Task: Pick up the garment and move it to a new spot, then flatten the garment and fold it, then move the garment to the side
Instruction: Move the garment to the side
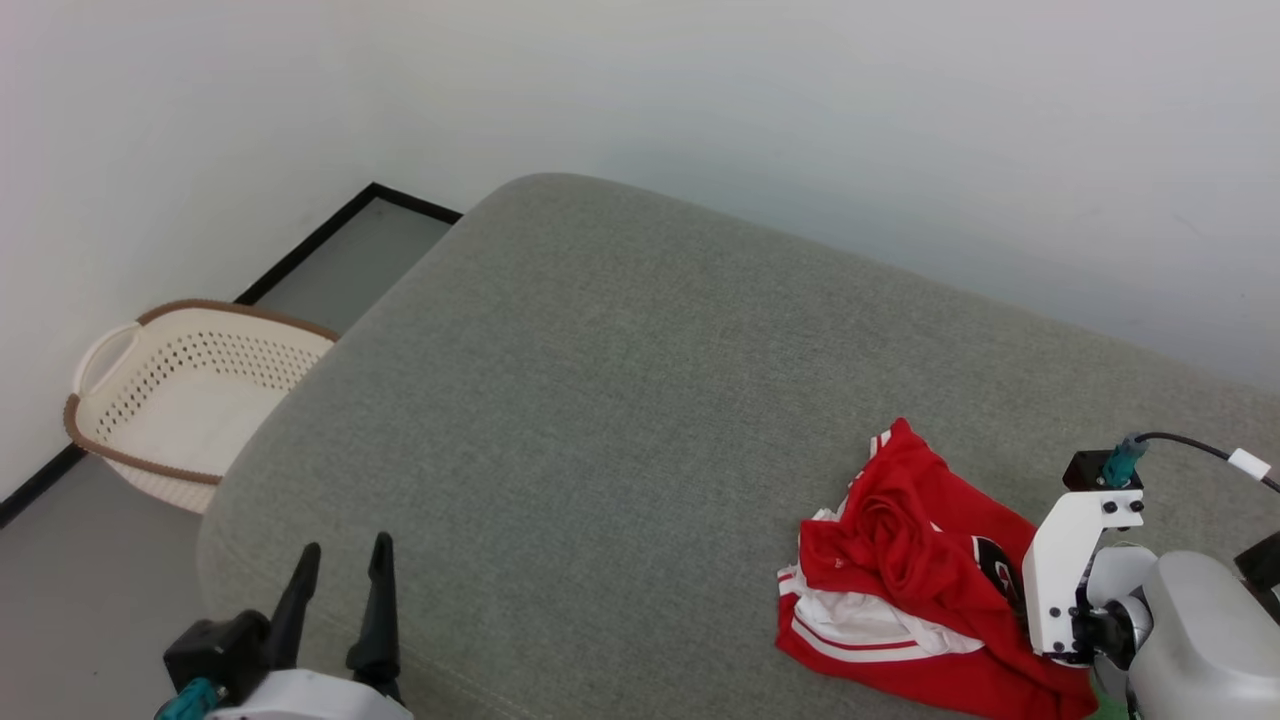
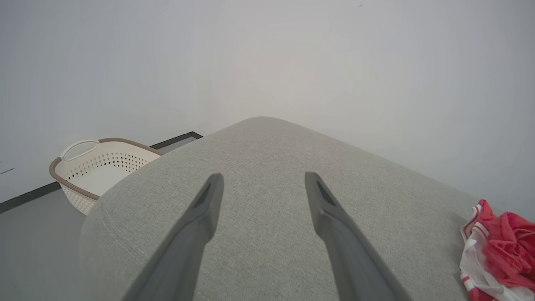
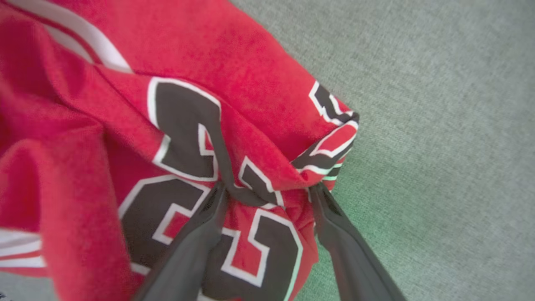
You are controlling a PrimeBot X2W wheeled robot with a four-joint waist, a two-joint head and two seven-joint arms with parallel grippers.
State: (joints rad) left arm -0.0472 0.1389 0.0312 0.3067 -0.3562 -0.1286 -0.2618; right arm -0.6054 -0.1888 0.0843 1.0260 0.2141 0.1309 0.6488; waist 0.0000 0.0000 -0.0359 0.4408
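garment [image 1: 900, 570]: heaped on worktop [image 1: 620, 400], near-right part | basket [image 1: 110, 400]: on floor [image 1: 90, 580], left of worktop, beside wall [image 1: 700, 100] | wall: behind worktop | left claw [image 1: 346, 545]: over worktop's near-left edge, well apart from garment | right claw [image 3: 268, 188]: at garment's right side, a fold between its fingers

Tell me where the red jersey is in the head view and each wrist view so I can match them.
Head view: the garment lies crumpled at lower right on the grey cushion.
Left wrist view: the garment sits low at the right edge.
Right wrist view: the garment spreads close up over left and centre, lettering showing.
Shared landmark: the grey cushion beneath it in all three views.
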